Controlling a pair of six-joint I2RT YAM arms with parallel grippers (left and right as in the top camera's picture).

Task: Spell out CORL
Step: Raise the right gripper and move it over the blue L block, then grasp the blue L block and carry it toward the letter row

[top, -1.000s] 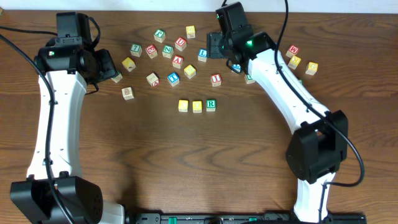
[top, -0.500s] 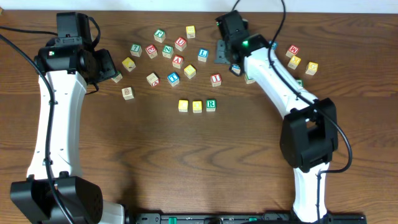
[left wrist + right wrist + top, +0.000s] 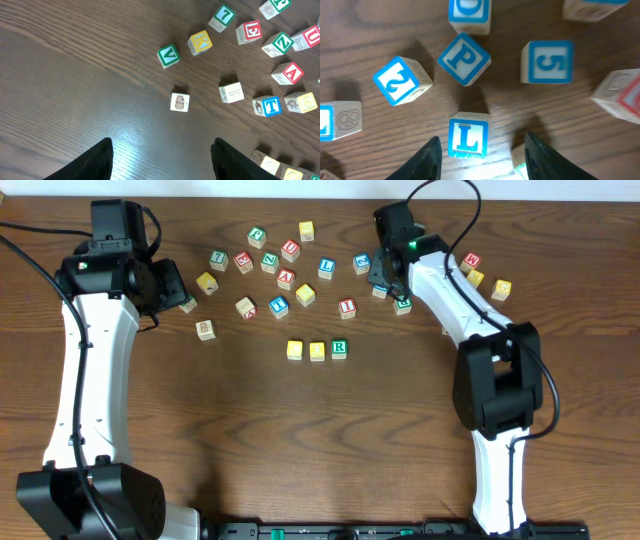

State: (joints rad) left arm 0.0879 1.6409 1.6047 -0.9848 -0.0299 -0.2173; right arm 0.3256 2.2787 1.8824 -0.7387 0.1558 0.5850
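Job now: I think it is picking up the L block [image 3: 468,136], the last letter of the word.
Row so far: the first yellow block [image 3: 294,350], the second yellow block [image 3: 317,351] and the R block [image 3: 340,348] sit side by side in the middle of the table [image 3: 200,430] (I cannot read the yellow ones from up high).
Free spot: bare wood just beside the R block, on the right arm's side.
L block place: toward the back, well short of the table's back edge, on the right arm's side, lying flat, L facing up.
Right gripper [image 3: 482,155]: fingers partly apart with the L block between them, closer to one finger, not squeezed yet.
How to do it well: slide over so the block sits in the middle, go straight down, then pinch its flat sides.
Watch out: the P block [image 3: 464,59] sits just behind it and the 2 block [image 3: 401,80] is near, so do not bump them.
Right arm: stretched from the front edge far over to the back, wrist pointing down.
Left gripper [image 3: 161,155]: fingers wide and holding nothing, above bare wood.
Left arm: stretched up the left side toward the back left corner.
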